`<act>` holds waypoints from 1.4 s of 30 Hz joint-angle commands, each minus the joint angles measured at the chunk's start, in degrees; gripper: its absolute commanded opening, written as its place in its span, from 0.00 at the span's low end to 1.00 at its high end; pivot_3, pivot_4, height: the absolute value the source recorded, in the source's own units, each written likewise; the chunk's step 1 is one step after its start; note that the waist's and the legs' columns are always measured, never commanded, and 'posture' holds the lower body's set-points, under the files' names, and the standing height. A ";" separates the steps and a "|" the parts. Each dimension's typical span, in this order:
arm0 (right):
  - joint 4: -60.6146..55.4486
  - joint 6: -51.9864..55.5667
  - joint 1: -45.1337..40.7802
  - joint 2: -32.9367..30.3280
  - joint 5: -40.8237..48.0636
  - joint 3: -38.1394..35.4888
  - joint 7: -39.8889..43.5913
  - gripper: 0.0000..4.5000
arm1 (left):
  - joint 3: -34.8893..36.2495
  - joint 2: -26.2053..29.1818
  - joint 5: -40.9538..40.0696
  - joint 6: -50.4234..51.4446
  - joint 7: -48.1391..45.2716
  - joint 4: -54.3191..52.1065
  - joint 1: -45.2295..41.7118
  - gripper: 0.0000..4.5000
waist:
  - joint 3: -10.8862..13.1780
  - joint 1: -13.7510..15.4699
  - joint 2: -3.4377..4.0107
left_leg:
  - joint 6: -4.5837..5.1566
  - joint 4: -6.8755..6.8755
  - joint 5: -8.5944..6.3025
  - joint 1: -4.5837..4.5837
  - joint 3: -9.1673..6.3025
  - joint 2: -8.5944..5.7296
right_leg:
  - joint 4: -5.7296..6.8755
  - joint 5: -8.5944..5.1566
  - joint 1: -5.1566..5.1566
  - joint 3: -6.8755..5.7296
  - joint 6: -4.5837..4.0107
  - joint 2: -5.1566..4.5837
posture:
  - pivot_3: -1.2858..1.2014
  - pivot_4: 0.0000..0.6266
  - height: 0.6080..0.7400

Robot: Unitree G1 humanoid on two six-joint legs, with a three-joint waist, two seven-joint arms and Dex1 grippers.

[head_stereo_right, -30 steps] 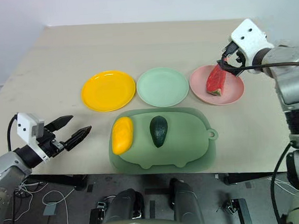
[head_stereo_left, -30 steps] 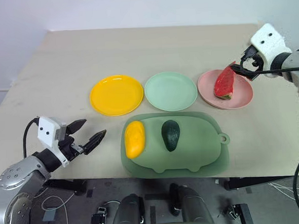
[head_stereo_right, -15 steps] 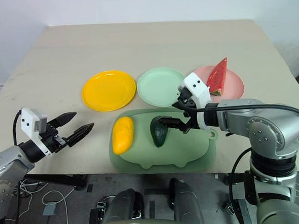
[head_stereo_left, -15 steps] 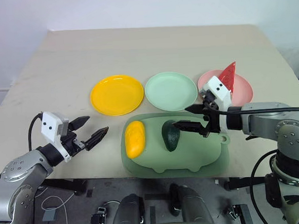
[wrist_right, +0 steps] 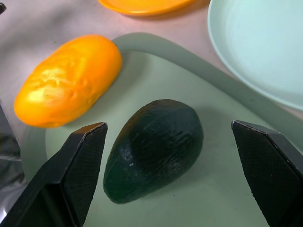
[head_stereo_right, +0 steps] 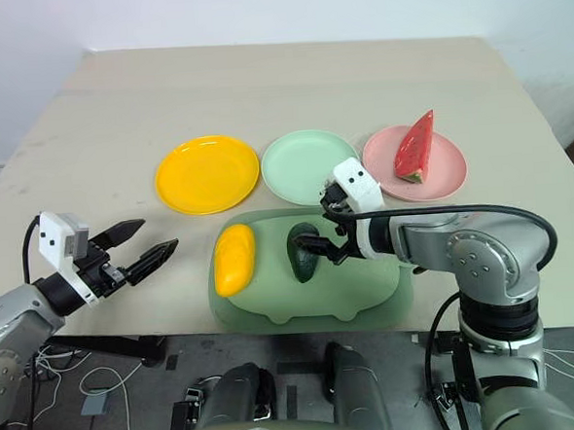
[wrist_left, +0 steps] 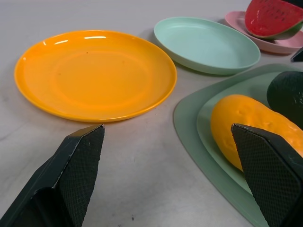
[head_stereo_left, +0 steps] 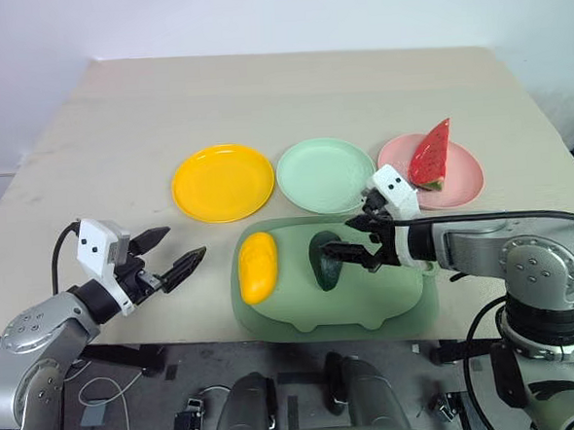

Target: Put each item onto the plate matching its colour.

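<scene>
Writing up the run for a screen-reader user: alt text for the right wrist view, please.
The right gripper is open, its two black fingers either side of a dark green toy avocado lying on a pale green cutting board. A yellow-orange toy mango lies on the board beyond it, with a mint green plate and the rim of a yellow plate behind.

Left arm low at near left, forearm angled inward; left tool hangs level, both black fingers spread wide, nothing between them. Right arm bent across from the right side, wrist turned inward; right tool tilted slightly down, fingers likewise parted, empty.
</scene>
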 commanded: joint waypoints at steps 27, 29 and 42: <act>1.77 -6.18 0.56 -3.50 -10.48 13.43 0.65 0.46 | 2.06 -0.28 -0.14 -0.87 1.32 -3.55 2.73 1.00 | 0.00 -0.10 0.00 | 0.00 -0.02 0.00 -0.01 -0.02 0.01 | -0.03 -0.08 -0.01 -0.01 -0.11 0.00 | 0.52 0.24 1.00; 1.92 -7.17 0.53 -3.76 -11.20 13.73 1.34 0.41 | 2.02 -0.31 -0.12 -0.87 1.44 -3.60 2.65 1.00 | 0.00 -0.11 0.00 | 0.00 -0.02 0.00 -0.01 -0.02 0.01 | -0.03 -0.09 -0.01 -0.01 -0.12 0.00 | 0.52 0.24 1.00; 3.69 -17.32 -5.81 -6.96 -14.88 12.15 7.97 0.41 | 1.89 -0.26 -0.13 -0.84 1.68 -3.60 2.36 1.00 | 0.01 -0.24 0.01 | 0.01 -0.02 0.00 -0.01 -0.02 0.01 | -0.03 -0.09 -0.03 -0.02 -0.12 0.01 | 0.52 0.24 1.00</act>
